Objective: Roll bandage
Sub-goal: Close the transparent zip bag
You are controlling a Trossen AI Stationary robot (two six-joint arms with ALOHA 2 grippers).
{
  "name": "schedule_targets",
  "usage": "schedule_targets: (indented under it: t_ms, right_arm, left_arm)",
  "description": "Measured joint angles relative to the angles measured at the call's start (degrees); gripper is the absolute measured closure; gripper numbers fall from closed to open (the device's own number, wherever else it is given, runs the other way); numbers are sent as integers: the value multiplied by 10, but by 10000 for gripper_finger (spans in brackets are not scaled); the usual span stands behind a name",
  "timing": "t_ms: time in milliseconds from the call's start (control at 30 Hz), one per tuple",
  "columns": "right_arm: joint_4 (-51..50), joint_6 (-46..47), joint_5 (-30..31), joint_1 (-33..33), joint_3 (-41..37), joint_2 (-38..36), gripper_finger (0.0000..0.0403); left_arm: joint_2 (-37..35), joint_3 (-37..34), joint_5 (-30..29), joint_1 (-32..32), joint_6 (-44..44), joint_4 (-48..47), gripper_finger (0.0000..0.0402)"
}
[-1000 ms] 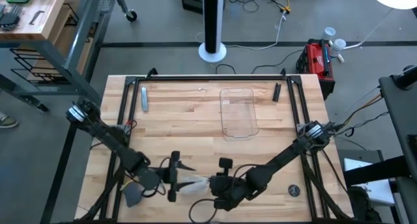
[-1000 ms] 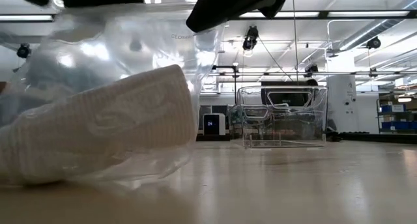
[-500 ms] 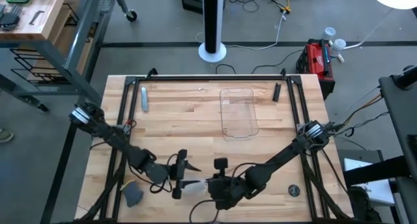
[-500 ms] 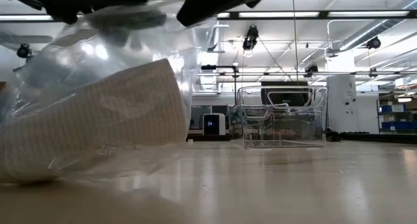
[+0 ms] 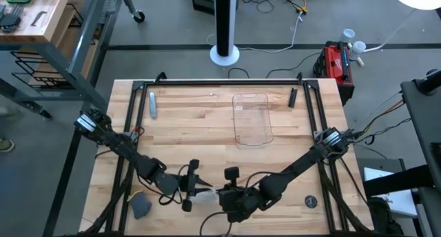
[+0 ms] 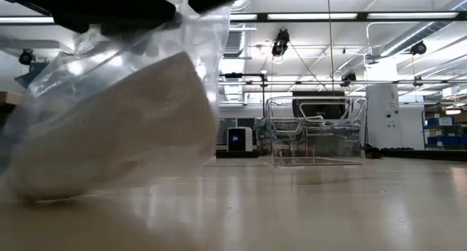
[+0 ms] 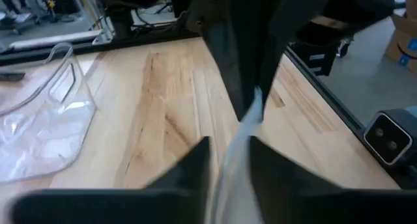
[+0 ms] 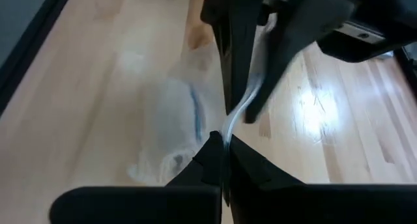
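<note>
**A:** What's nearest the low camera?

**B:** I see the bandage (image 6: 117, 127) filling the left half of the low view, a whitish lump lying on the table (image 6: 328, 207), inside a clear plastic wrapper (image 6: 204, 32). The wrapper's top is pulled up to two dark grippers at the top edge.

**A:** And from above?

**B:** Low in the overhead frame, a little left of centre, the bandage (image 5: 204, 194) lies between the two grippers. My left gripper (image 5: 191, 189) comes in from the left, my right gripper (image 5: 222, 194) from the right, and they nearly meet over it.

**A:** Fingers?

**B:** In the left wrist view the left gripper (image 7: 229, 160) has its fingers close together with a strip of the clear wrapper (image 7: 244, 129) running up between them. In the right wrist view the right gripper (image 8: 223, 160) is pressed together, pinching the wrapper (image 8: 244, 100) edge. In both, the other arm's fingers reach the same film from the far side.

**A:** Further back?

**B:** A grey scrap (image 5: 140, 207) lies at the lower left and a round dark disc (image 5: 311, 202) at the lower right. The clear tray (image 5: 251, 118) stands well apart, upper centre of the table. A small grey object (image 5: 152, 104) lies at the upper left and a dark bar (image 5: 293, 97) at the upper right.
</note>
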Motion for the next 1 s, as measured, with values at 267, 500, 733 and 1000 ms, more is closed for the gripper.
schedule_targets:
  t_ms: [267,500,733,1000]
  right_arm:
    - [6,31,43,8,-14,-3,366]
    - [8,50,117,54,-37,-41,322]
    - [49,59,153,93,-76,-95,297]
    - [350,-35,160,96,-184,-103,268]
  left_arm:
    - [0,0,-104,-41,72,29,401]
    - [-1,0,-131,-50,87,41,401]
    - [-1,0,-131,-64,184,159,401]
    - [-1,0,-132,-82,276,234,401]
